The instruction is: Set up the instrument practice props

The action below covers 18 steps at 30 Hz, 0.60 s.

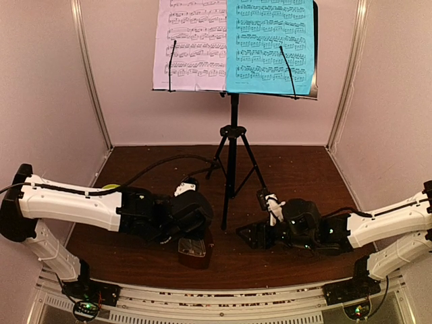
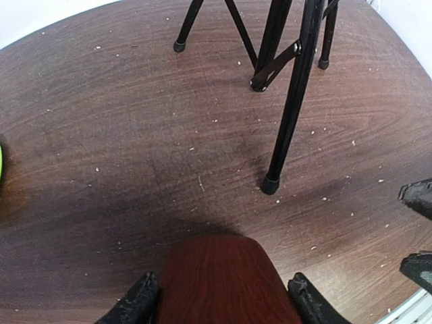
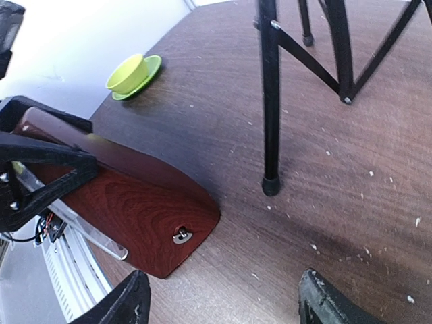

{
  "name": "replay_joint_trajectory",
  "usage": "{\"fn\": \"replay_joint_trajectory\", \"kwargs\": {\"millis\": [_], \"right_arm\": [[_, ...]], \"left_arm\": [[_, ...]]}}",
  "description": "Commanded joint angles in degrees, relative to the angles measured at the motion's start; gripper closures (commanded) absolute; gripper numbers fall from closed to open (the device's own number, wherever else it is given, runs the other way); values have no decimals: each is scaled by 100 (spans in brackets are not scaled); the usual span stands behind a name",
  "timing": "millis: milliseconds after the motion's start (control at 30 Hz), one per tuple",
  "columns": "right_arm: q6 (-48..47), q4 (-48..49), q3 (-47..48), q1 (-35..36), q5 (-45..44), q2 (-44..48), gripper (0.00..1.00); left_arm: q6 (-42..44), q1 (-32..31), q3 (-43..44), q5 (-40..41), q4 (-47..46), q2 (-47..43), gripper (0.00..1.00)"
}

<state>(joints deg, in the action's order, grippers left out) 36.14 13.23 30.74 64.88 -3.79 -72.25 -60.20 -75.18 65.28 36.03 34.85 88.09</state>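
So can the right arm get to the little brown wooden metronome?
Probably yes: only bare table lies between the open right gripper and the brown wooden metronome; the black stand leg stands aside. The left gripper straddles it, though.

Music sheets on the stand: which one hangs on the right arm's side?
The cyan sheet. It covers the right half of the music stand, while the white sheet covers the left half.

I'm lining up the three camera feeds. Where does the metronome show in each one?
Top external: metronome low, left of centre, under the left arm's wrist.
Left wrist: metronome at bottom centre, flanked by the left gripper.
Right wrist: metronome on the left side, lower half.
Shared landmark: the music stand's near foot.
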Motion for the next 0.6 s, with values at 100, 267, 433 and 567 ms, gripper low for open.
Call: {"fn": "replay_joint_trajectory", "kwargs": {"millis": [100, 267, 433, 567], "right_arm": [[-977, 592, 25, -19, 193, 63, 25], [-1425, 821, 263, -6, 200, -144, 28], [-1856, 1260, 474, 38, 182, -594, 31], [-2226, 1674, 613, 178, 77, -961, 32]], "left_arm": [[979, -32, 795, 823, 199, -313, 80], [1705, -28, 2265, 1147, 1438, 93, 95], [1605, -31, 3644, 1580, 3267, 758, 100], [1466, -32, 4315, 1681, 4127, 1091, 100]]}}
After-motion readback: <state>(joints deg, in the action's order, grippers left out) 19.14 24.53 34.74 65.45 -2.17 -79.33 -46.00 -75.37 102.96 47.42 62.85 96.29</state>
